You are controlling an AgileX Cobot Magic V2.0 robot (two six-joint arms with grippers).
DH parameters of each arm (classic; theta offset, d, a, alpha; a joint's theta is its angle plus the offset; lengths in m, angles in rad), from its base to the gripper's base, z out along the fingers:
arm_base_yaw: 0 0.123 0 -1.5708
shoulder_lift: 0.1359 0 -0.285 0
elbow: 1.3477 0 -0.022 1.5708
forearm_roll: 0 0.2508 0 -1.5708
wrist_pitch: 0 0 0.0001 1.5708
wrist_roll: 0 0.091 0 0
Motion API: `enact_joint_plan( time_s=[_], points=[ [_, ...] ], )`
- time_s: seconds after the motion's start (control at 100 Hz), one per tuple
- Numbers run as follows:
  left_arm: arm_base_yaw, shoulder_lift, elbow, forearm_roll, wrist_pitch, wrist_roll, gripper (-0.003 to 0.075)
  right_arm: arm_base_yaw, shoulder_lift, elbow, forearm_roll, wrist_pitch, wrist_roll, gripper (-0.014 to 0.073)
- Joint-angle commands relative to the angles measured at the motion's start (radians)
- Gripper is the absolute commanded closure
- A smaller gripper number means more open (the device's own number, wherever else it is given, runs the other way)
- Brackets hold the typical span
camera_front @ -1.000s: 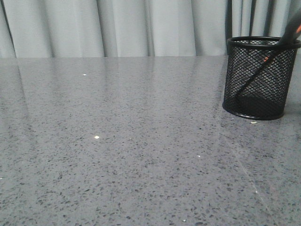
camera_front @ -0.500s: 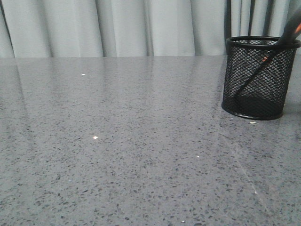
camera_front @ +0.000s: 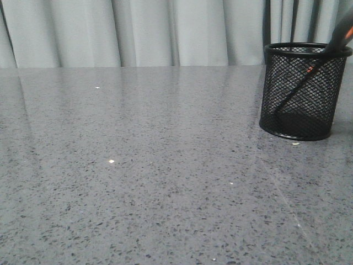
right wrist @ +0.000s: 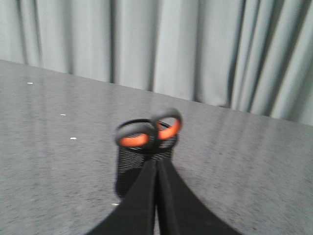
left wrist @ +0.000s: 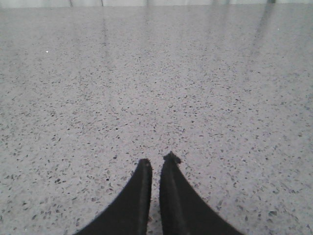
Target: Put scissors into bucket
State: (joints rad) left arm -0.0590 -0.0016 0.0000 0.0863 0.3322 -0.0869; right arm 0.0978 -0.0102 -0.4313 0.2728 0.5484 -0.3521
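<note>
The black wire-mesh bucket (camera_front: 300, 94) stands upright on the table at the far right of the front view. The scissors (camera_front: 339, 38) stand in it, blades down and leaning, with the grey and orange handles above the rim. In the right wrist view the handles (right wrist: 146, 134) stick out of the bucket (right wrist: 133, 164). My right gripper (right wrist: 156, 162) is shut and empty, apart from the scissors on the near side of the bucket. My left gripper (left wrist: 156, 159) is shut and empty, low over bare table. Only a dark sliver of my right gripper shows at the right edge of the front view.
The grey speckled table (camera_front: 138, 165) stretches left of the bucket. A pale curtain (camera_front: 138, 33) hangs behind its far edge. A small white speck (camera_front: 296, 143) lies at the bucket's base.
The bucket and scissors stand as before. The whole front view has shifted a few pixels to the left.
</note>
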Motion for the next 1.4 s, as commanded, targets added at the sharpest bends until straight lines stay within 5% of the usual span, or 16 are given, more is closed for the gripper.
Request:
enact_joint_plan(
  time_s=[0.0,0.32,0.67,1.39],
  points=[
    [0.002,-0.029,0.04,-0.013,-0.048,-0.009,0.0699,-0.051,0.013,0.046,-0.076,-0.193,0.108,0.0638],
    [0.002,-0.029,0.04,-0.013,-0.048,-0.009,0.0698,-0.285,-0.023,0.412,-0.162,-0.505,0.14,0.0638],
    [0.002,-0.029,0.04,-0.013,-0.048,-0.009,0.0698,-0.285,-0.023,0.451,-0.215,-0.25,0.232,0.0638],
    [0.002,-0.029,0.04,-0.013,-0.048,-0.009,0.0699,-0.285,-0.023,0.451,-0.209,-0.271,0.23,0.0638]
  ],
)
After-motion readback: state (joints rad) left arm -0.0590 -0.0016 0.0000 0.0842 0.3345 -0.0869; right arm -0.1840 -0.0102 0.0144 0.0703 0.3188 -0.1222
